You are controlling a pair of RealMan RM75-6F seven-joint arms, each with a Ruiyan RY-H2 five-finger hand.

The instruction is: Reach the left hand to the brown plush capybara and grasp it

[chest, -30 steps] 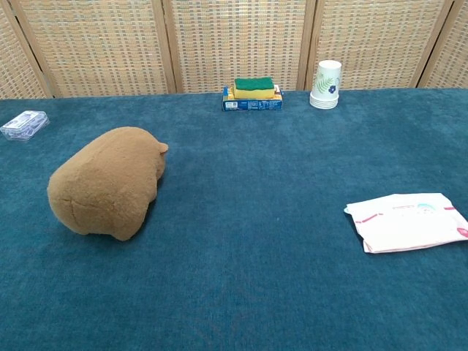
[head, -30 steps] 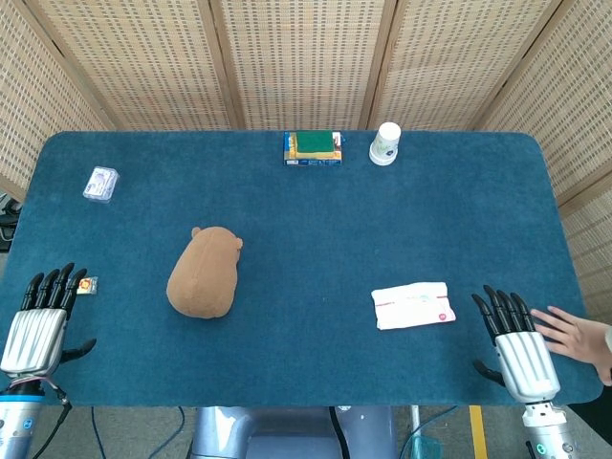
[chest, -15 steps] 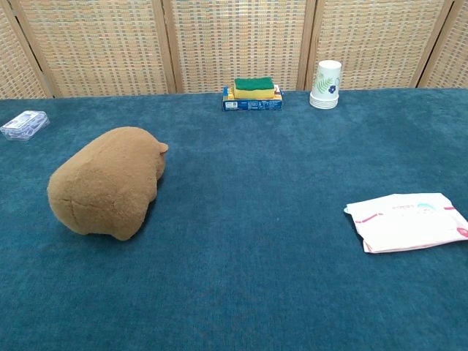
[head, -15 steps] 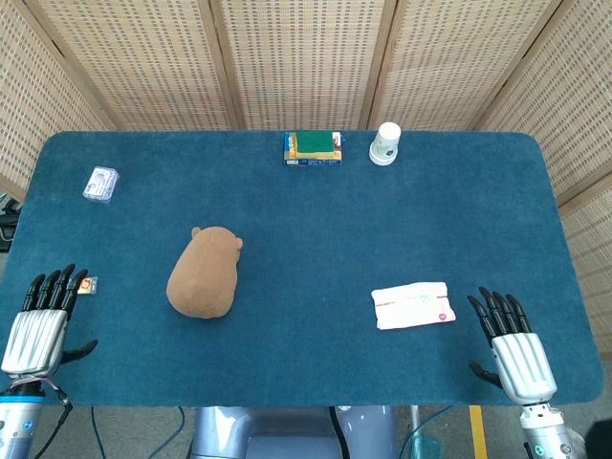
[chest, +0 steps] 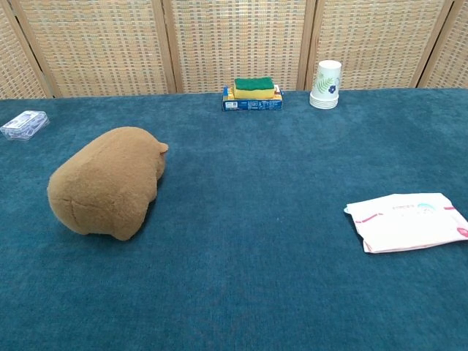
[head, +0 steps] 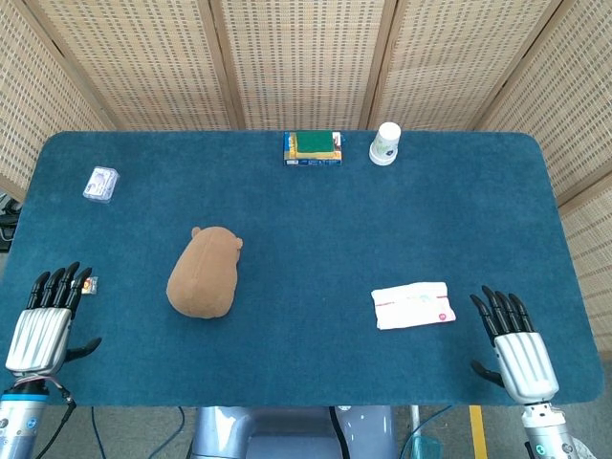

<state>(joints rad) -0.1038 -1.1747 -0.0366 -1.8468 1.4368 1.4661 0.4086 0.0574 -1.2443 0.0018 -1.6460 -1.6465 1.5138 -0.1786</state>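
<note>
So the brown plush capybara [head: 204,274] is just lying there on the blue tabletop [head: 306,220], left of centre, nose end pointing toward the far edge — nothing is touching it. The left robot hand [head: 42,325] sits at the near-left corner with its fingers [head: 57,285] stretched out flat and a bit apart, holding nothing, and it's well apart from the capybara. There's a tiny orange-and-white item [head: 88,284] right by those fingertips; I can't tell whether they actually touch it. The right robot hand [head: 516,349] is mirrored at the near-right corner, fingers also spread and empty, palm down over the tabletop edge. Just to its left is a white packet with pink print [head: 413,305], lying flat, near the hand but not in contact. Along the far edge there's a blue box with a green and yellow sponge on top [head: 313,147] and, just beside that to the right, a stack of white paper cups with a leaf print [head: 385,143], standing upside down. Over at the far left is a small clear plastic packet [head: 100,183]. The chest view shows the capybara [chest: 108,181] from its rear side — rounded back toward the camera, ear poking up at the far end — and neither hand appears in that view.
</note>
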